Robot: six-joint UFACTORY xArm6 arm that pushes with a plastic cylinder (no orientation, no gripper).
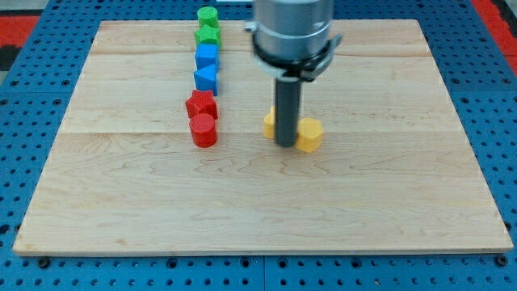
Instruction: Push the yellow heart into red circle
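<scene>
My tip [286, 144] stands between two yellow blocks near the board's middle. To its left, a yellow block [269, 124] is mostly hidden behind the rod; its shape cannot be made out. To its right, touching the rod, sits a yellow hexagon-like block [309, 134]. Which of them is the heart I cannot tell. The red circle [203, 130], a short cylinder, stands about 100 px to the left of the tip, with a red star-like block [201, 104] touching it from above.
A column of blocks runs up from the red pair: a blue triangle-like block [206, 78], a blue block [208, 56], a green block [208, 35] and a green block [208, 15]. The wooden board [258, 210] lies on a blue pegboard.
</scene>
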